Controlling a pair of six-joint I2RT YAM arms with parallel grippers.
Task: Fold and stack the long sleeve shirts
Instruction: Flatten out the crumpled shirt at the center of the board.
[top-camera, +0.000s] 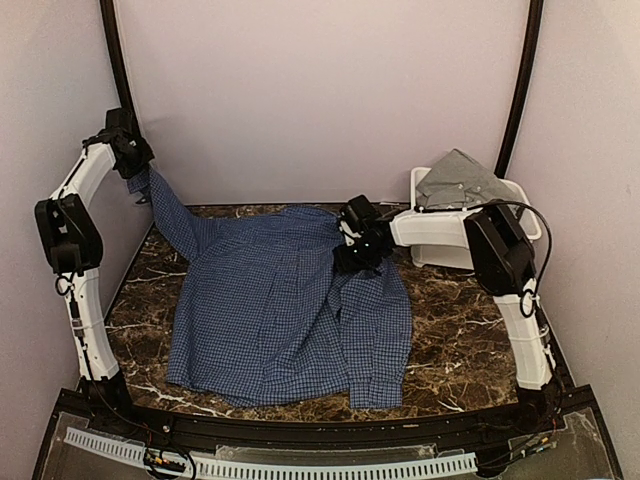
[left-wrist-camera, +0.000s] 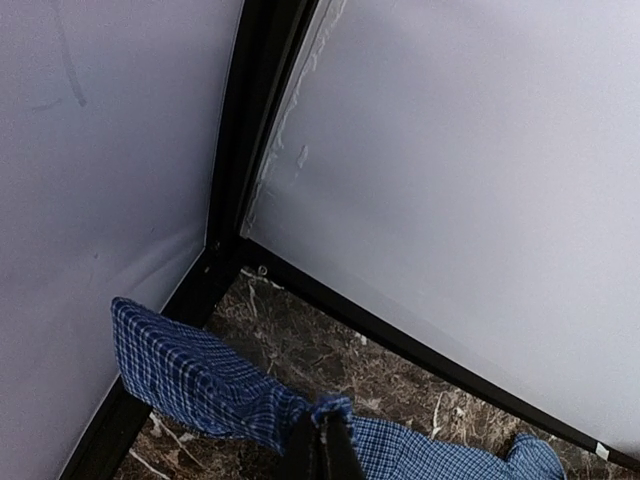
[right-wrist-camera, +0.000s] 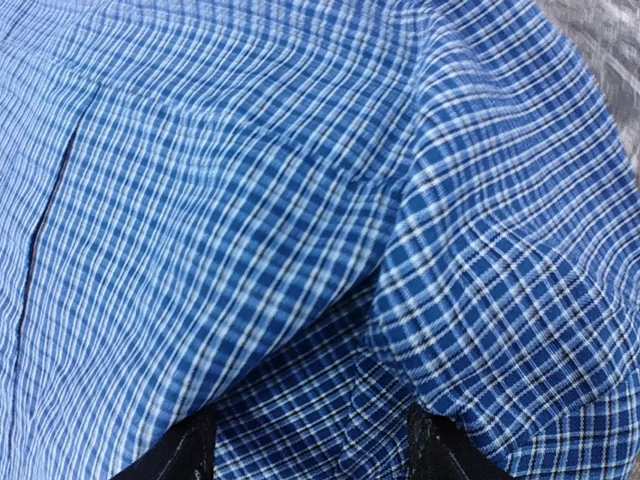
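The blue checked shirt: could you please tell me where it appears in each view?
Top external: the shirt lies spread mid-table, one sleeve raised to the left hand at upper left.
Left wrist: its sleeve crosses the bottom, pinched in the shut hand.
Right wrist: its cloth fills nearly the frame, the open right hand at bottom.
Shared landmark: the dark marble table, top and left wrist views.

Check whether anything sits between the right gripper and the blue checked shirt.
Nothing visible does. The right gripper is open directly over the blue checked shirt, whose cloth fills its wrist view. The grey shirt lies apart, on the white bin.
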